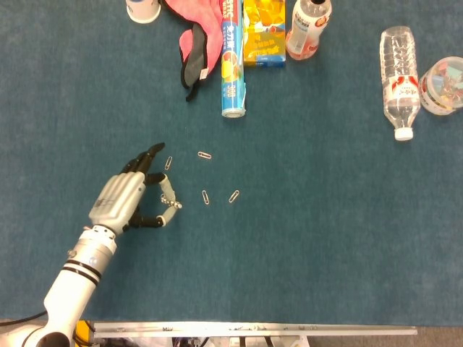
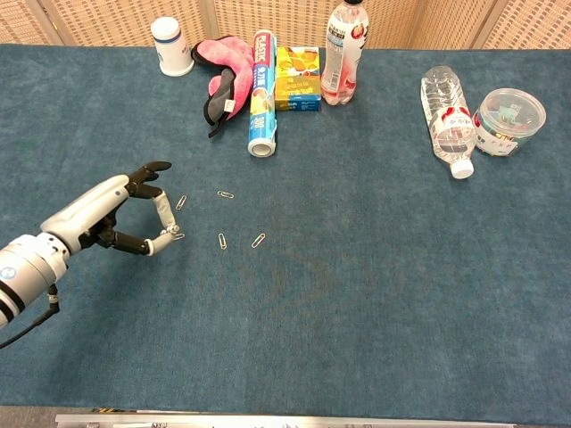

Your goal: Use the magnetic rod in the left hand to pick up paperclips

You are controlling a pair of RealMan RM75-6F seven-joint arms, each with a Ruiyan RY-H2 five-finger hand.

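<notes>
My left hand [image 1: 126,199] [image 2: 111,212] pinches a short grey magnetic rod [image 1: 168,192] [image 2: 163,217] between thumb and fingers, low over the blue cloth. The rod's lower end sits at a paperclip [image 1: 176,205] [image 2: 176,235]. Loose paperclips lie close by: one just off my fingertips [image 1: 168,163] [image 2: 181,202], one further back [image 1: 205,155] [image 2: 226,194], and two to the right [image 1: 205,196] [image 1: 234,196] [image 2: 222,240] [image 2: 259,240]. My right hand shows in neither view.
Along the far edge stand a white cup [image 2: 171,46], a pink cloth [image 2: 223,76], a foil roll [image 2: 261,94], a yellow box [image 2: 297,78] and a drink bottle [image 2: 338,52]. At the right lie a clear bottle [image 2: 447,120] and a round tub [image 2: 509,111].
</notes>
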